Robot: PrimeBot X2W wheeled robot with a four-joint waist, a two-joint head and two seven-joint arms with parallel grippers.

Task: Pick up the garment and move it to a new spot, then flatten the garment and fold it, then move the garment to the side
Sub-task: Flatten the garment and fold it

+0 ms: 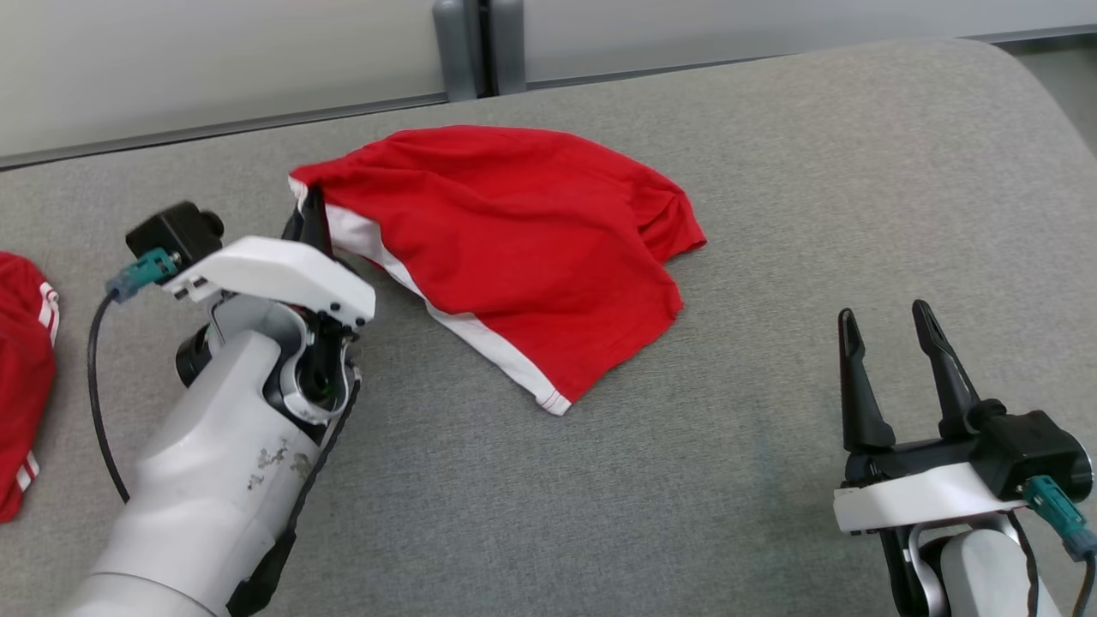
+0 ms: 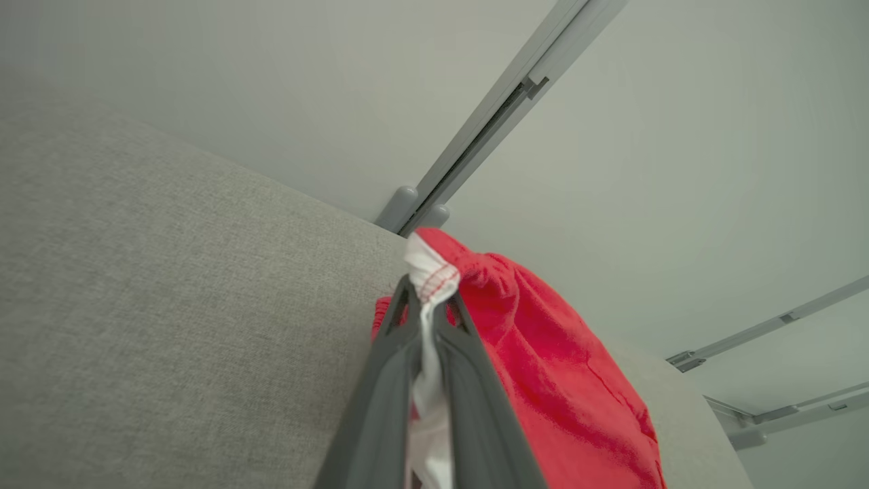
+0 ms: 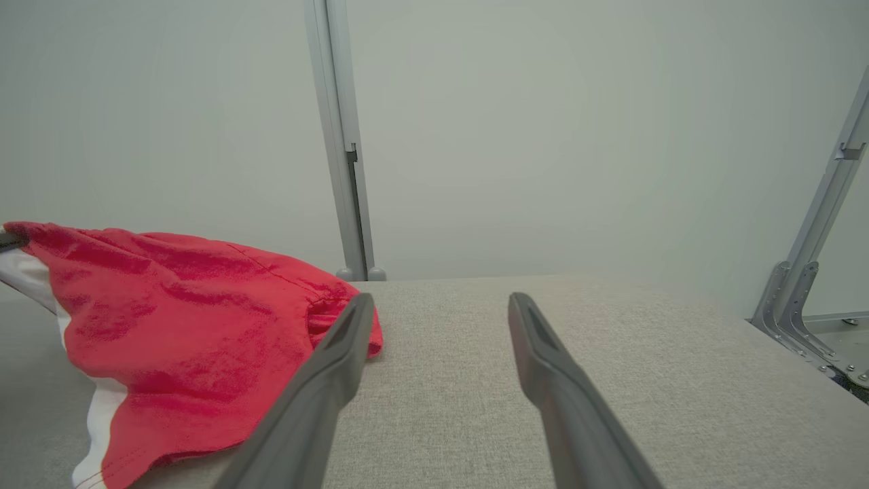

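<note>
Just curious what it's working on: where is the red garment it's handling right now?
In the head view, the red garment lies centre-left on the grey cushion, its white-trimmed corner pinched in the left claw.

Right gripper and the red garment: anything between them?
No. Head view shows bare grey surface between right gripper and red garment.
</note>
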